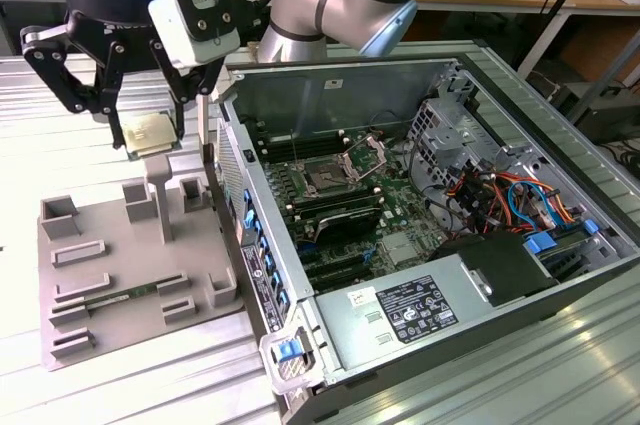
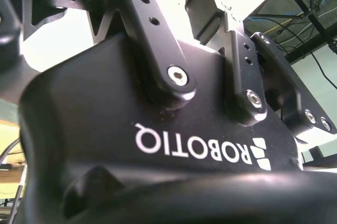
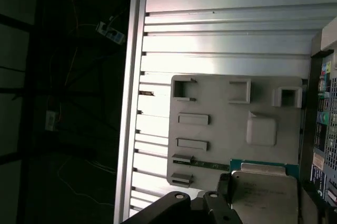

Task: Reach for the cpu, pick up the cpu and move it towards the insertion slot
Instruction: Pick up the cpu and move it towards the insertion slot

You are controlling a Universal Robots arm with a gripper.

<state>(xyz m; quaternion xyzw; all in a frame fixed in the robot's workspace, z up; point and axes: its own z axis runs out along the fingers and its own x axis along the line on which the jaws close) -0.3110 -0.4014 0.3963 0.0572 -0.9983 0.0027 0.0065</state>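
Silver-topped and flat, the cpu [image 1: 148, 132] hung in the air, pinched at its edges between the black fingers of the gripper [image 1: 150, 135], which was about half open around it. In the exterior view it sat above the grey holder tray [image 1: 100, 285], over the tray's raised pedestal [image 1: 160, 190] and clear of it. In the first wrist view the cpu [image 3: 263, 195] appeared with its pale metal lid and green rim, the gripper [image 3: 260, 203] at its sides, the holder tray [image 3: 210, 113] with its rectangular recesses beneath.

Beside the tray, toward the exterior view's right, stood the open computer case [image 1: 520, 275] on the ribbed metal table [image 1: 60, 95]. The insertion slot [image 1: 328, 179], a dark square framed by a shiny bracket, lay on the green motherboard [image 1: 400, 215] inside the case, well apart from the tray. A thin green memory stick [image 1: 130, 295] rested in a groove on the tray.
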